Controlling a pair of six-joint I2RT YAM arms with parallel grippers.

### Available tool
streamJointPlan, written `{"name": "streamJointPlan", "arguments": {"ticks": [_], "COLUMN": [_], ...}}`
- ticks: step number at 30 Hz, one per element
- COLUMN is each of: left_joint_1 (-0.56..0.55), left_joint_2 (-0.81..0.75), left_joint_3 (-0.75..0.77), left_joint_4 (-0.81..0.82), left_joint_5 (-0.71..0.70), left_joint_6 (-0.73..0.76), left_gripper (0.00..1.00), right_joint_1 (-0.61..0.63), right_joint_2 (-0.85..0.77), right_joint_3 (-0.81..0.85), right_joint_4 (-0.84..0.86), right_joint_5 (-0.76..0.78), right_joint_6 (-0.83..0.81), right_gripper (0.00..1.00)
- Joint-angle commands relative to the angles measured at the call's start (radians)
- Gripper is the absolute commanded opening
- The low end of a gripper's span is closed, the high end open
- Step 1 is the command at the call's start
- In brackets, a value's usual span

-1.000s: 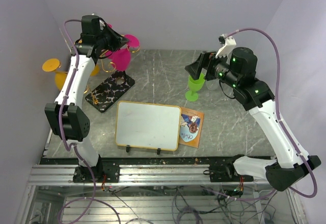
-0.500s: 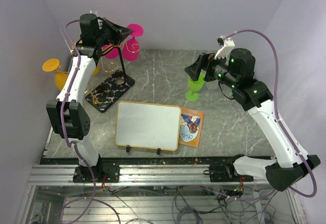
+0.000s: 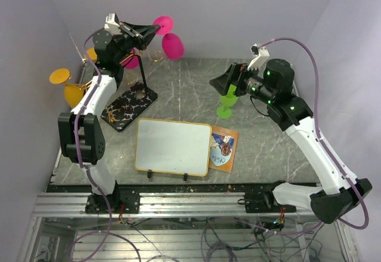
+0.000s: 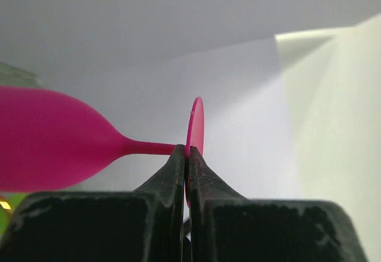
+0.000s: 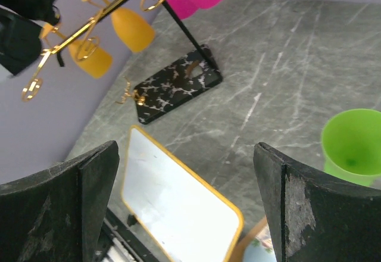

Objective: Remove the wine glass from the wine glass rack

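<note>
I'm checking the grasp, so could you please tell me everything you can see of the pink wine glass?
The pink wine glass looks like opaque plastic: a rounded bowl, a thin stem and a flat round foot. It lies sideways in the air near the rack's gold arm. The left gripper, shut, pinches its stem right at the foot; nothing else visibly touches it.

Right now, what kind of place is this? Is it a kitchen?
Probably a robot test booth, not a kitchen. A left arm and a right arm are bolted to a metal rail, plain walls box in one small table, and loose cables hang underneath.
</note>
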Motion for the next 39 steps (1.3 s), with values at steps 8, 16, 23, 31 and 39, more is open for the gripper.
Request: {"name": "streamJointPlan", "arguments": {"ticks": [8,16,23,31,39], "left_joint_1": [-0.219,-0.312,-0.370,-0.414,-0.424], "left_joint_2": [-0.071,-0.197,-0.202,-0.176,-0.189], "left_joint_3": [-0.283,-0.431,-0.472,-0.445,-0.445], "left_joint_4": [0.910,0.961,1.022,1.067,1.038], "left_joint_5": [0.013,-0.040,-0.080,-0.099,-0.091], "left_joint_6": [-0.491,-0.488,-0.533,-0.555,-0.525], "left_gripper": [0.07,0.07,0.07,0.07,0.16], "right_joint_1": [-0.076,-0.152,-0.175,-0.176,-0.176], "right_joint_2": [-0.012,-0.132,-0.227,-0.183,-0.172], "right_joint_3": [-0.247,-0.473,-0.628,-0.646,-0.629], "right_joint_4": [0.527,0.792,1.232,1.610,1.699], "right_joint_5": [-0.148,-0.120,-0.215,-0.304,-0.307], "right_joint_6": [0.492,0.668,0.754,0.964,1.019], "right_gripper": [0.95,0.95,0.92,0.67,0.33]}}
